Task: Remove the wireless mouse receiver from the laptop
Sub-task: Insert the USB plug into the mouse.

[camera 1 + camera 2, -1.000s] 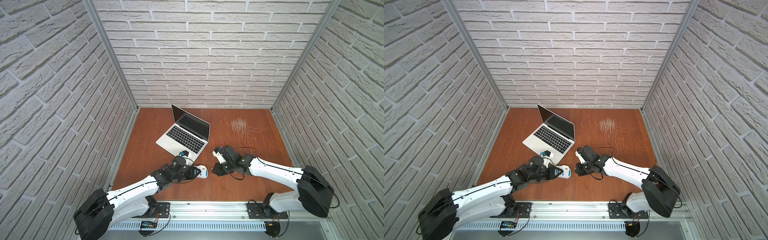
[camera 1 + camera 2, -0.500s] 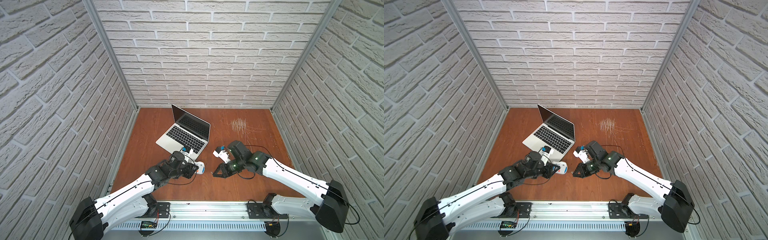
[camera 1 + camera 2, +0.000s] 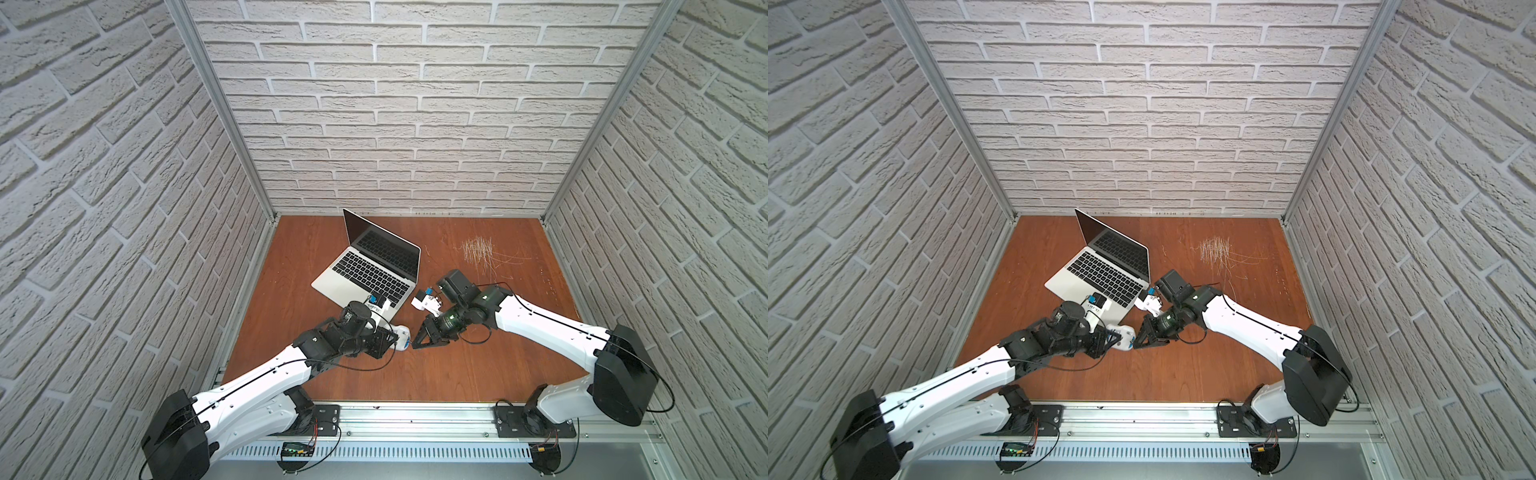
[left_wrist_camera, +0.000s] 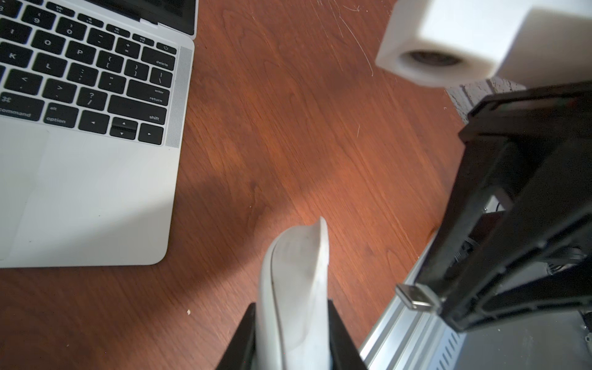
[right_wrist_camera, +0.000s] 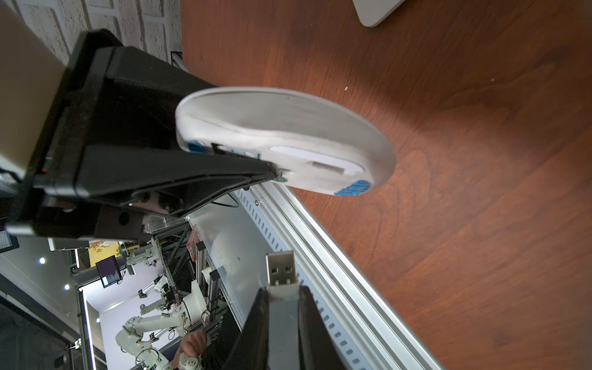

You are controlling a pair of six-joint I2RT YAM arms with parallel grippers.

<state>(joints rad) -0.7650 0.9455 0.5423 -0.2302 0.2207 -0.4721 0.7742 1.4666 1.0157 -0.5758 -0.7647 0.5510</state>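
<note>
Your laptop (image 3: 365,270) sits open on the worktop (image 3: 478,374), towards the rear and left of centre, turned at an angle. Its dark screen is up and its black keys and plain trackpad show in both top views (image 3: 1100,270). The left wrist view catches its right half (image 4: 80,160). Nothing shows sticking out of that edge.

The receiver (image 5: 281,269) is out of the laptop. Your right pincer (image 5: 283,294) is clamped on its grey body, and the bare metal plug juts out past the fingertips. You can see the same plug from the left wrist view (image 4: 415,296), poking from the tip of the black fingers (image 4: 499,262).

Your left pincer (image 4: 291,307) is closed on the white mouse (image 5: 288,128), one finger on each broad face. The mouse is held clear of the worktop. Its underside, with blue pads, a white label and a small slot, faces the right pincer.

In both top views the two pincers meet tip to tip over the front middle of the worktop, just in front of the laptop's near right corner. The mouse (image 3: 402,336) sits between them. The plug points towards the mouse's underside, near it but not touching.

Pale scratches (image 3: 478,251) mark the wood towards the rear right, close behind the right arm.
</note>
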